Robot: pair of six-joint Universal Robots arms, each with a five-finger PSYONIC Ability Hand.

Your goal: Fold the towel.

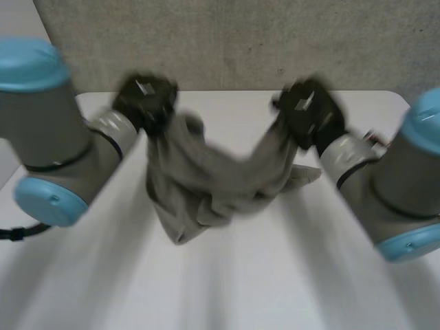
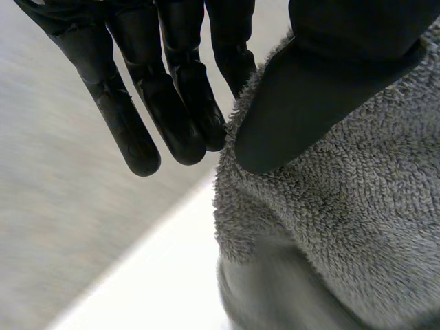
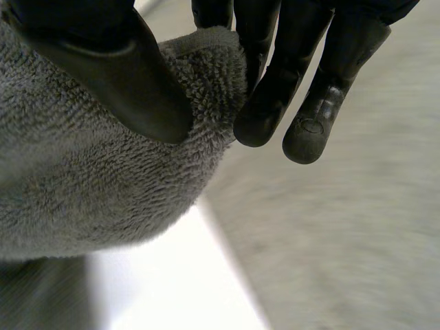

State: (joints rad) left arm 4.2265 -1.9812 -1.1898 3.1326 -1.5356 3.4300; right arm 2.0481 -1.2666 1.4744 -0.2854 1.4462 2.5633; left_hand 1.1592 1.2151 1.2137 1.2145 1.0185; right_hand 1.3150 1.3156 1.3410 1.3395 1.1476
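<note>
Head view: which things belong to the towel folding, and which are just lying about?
Job: grey towel; left hand and right hand, each pinching an upper end of it.
Just there: white table; grey wall behind.

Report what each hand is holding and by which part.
Both hold the towel. The left hand pinches one end of its upper edge between thumb and fingers, the right hand the other end; the middle sags between them.

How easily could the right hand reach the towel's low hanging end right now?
Probably not: the right hand is pinching the towel by an upper edge, thumb against fingers, holding it up over the table. It would have to let go first.
</note>
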